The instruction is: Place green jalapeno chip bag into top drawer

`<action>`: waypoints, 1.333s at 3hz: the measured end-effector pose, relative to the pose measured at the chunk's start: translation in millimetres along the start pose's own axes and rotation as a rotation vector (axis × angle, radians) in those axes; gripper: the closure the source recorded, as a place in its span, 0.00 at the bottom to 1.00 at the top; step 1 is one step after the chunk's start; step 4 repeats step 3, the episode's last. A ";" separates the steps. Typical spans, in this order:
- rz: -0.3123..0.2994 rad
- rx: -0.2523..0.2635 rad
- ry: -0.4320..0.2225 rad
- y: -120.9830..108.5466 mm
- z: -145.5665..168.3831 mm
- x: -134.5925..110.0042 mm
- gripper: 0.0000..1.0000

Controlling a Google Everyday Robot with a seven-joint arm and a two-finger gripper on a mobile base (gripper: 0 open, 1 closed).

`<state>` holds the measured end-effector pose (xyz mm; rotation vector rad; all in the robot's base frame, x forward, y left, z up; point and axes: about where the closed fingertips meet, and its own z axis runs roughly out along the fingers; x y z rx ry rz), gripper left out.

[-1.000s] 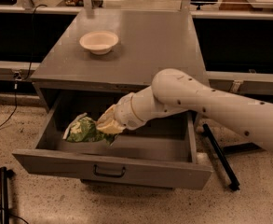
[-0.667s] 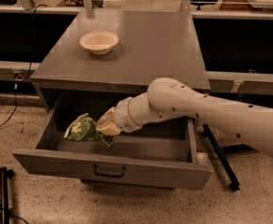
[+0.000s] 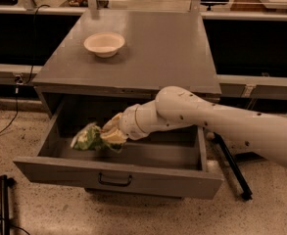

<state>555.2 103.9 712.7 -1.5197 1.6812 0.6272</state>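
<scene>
So the top drawer (image 3: 153, 177) is pulled wide open, front panel toward the camera, with its small dark bar handle (image 3: 114, 180) in the middle of that panel. The white arm (image 3: 206, 121) comes in from the drawer's right side, crosses over the right wall and reaches down inside. The hand (image 3: 109, 135) sits in the left half of the drawer, below the level of the walls. As far as I can make out it's letting go of the right end of the green jalapeno chip bag (image 3: 86, 137).

The bag is inside the drawer, sticking out left of the hand toward the drawer's left wall, all wrinkly green with pale patches. I honestly can't tell if its underside is touching the drawer floor or hanging just above it. The right half of the drawer floor shows bare grey metal.

Above the drawer is the grey tabletop (image 3: 162, 53), with a cream bowl (image 3: 104, 44) standing on it, toward the back and over the drawer's left half. The bowl is well apart from the bag and the hand. A dark bar (image 3: 231, 165) slants down to the floor just off the drawer's right front corner.
</scene>
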 end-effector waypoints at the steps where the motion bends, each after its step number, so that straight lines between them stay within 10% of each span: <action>1: -0.001 -0.002 0.000 0.9 1.2 -0.4 0.05; 4: -0.001 -0.004 -0.001 1.5 1.9 -0.7 0.00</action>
